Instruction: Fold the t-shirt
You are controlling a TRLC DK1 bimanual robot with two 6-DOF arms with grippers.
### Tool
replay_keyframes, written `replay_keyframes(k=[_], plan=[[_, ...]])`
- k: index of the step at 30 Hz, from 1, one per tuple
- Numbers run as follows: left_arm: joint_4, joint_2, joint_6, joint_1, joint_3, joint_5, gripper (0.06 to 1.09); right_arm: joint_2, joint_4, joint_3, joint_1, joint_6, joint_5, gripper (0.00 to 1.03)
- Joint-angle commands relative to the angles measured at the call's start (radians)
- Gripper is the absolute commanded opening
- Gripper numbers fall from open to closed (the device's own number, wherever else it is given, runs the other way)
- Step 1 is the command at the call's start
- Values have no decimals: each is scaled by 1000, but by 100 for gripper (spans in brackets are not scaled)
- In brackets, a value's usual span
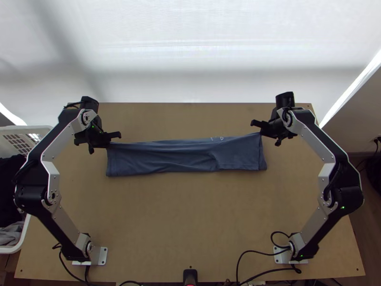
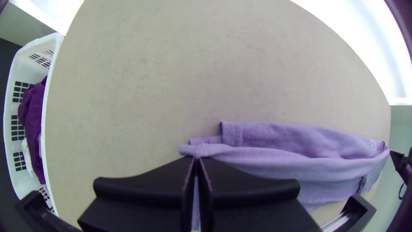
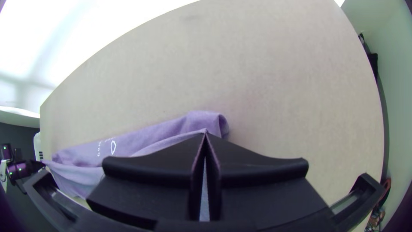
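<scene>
Gripping opposite ends of the far edge, black flat-fingered left gripper (image 2: pixel 196 158) and matching right gripper (image 3: pixel 206 132) are each closed on fabric. Blue-grey cloth t-shirt (image 1: pixel 181 156) lies in a long strip across light wooden table (image 1: pixel 190 209); wide spacing presumably tensions the edge for folding.

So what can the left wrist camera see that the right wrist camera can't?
Left wrist view, not the right one: the dark crumpled cloth inside the basket.

Right wrist view, not the left one: a reddish tangle of cables past the table's edge.

Both: the blue-grey t-shirt in a long, narrow strip, the left gripper and right gripper pinching it, the white plastic basket with slotted sides, and the light wooden table.
</scene>
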Motion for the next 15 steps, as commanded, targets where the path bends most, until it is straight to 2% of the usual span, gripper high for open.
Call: replay_keyframes(k=[1, 4, 5, 6, 7, 9, 10, 12, 13, 15], plan=[[25, 12, -33, 9, -1, -8, 10, 19, 34, 39, -10, 48, 17, 3], [30, 16, -45, 6, -4, -2, 11, 28, 49, 45, -10, 78, 17, 3], [28, 15, -45, 0, -4, 0, 18, 28, 53, 44, -9, 80, 17, 3], [24, 10, -45, -4, -7, 3, 32, 28, 60, 39, -9, 85, 17, 3], [25, -1, -45, -5, -12, 10, 51, 25, 64, 33, -7, 94, 17, 11], [28, -24, -45, -4, -23, 40, 75, 11, 70, 16, -5, 102, 17, 45], [41, -40, -45, -2, -32, 52, 84, -1, 80, 7, -5, 108, 17, 57], [67, -76, -43, 4, -49, 63, 95, -36, 109, -22, -5, 118, 19, 84], [74, -94, -40, 9, -56, 76, 101, -56, 118, -33, -5, 120, 19, 90], [107, -134, -34, 24, -79, 106, 103, -115, 146, -61, -5, 121, 20, 92]])
